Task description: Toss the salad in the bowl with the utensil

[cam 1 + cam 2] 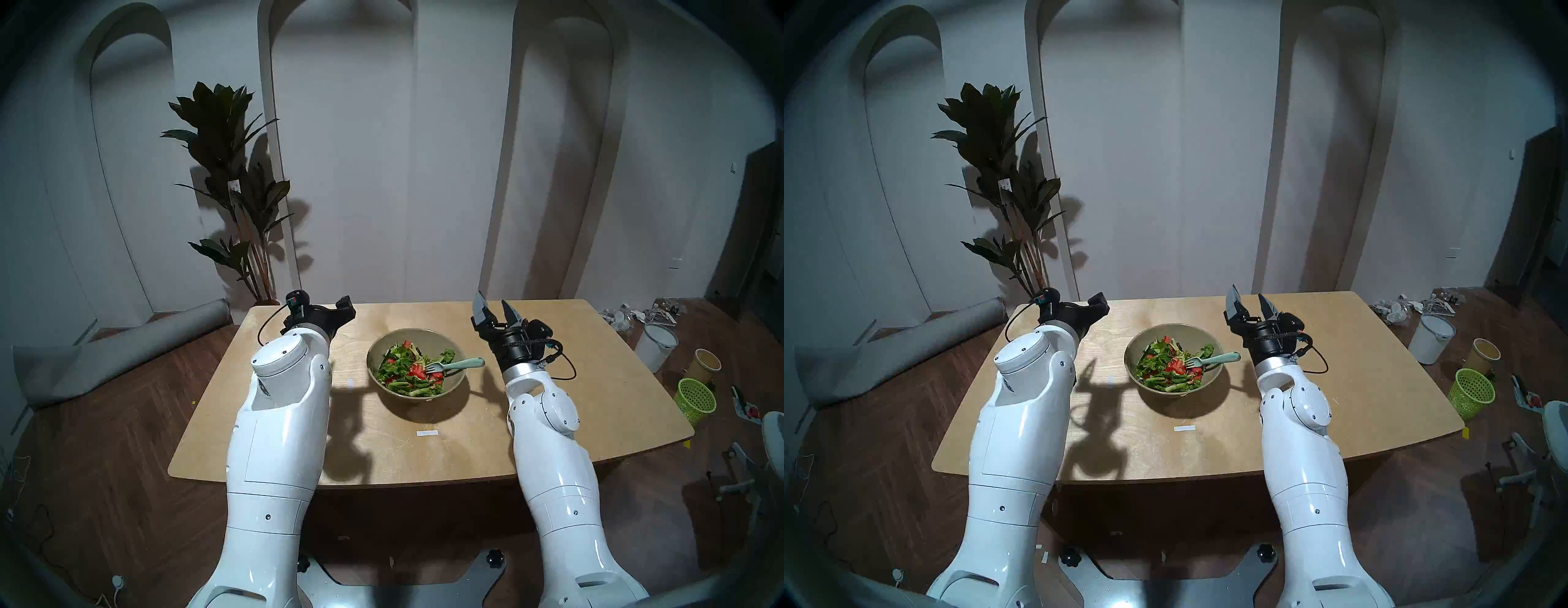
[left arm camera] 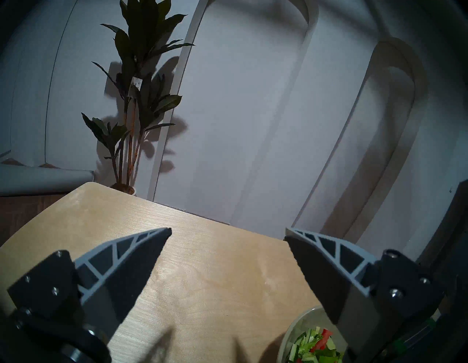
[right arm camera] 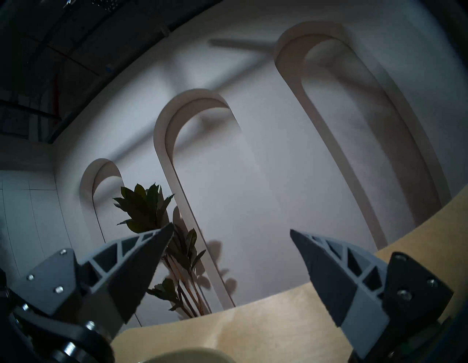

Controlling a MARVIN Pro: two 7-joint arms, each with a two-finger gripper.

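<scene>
table (image 1: pixel 551 403) | fork (image 1: pixel 456 364) rests in bowl (image 1: pixel 382 346) | left tool (image 2: pixel 228 232), right tool (image 3: pixel 231 230) released, empty

Staged home-style room — arched wall niches (image 1: pixel 339 127), potted plant (image 1: pixel 229 178), wooden table (image 1: pixel 551 424)

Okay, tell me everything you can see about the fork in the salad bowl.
The fork is slim, pale mint green, seemingly plastic, with a rounded handle end. It lies tilted, tines down in the salad among leaves and tomato pieces, handle resting over the rim of the bowl and pointing toward the robot's right. The open right gripper is apart from it.
</scene>
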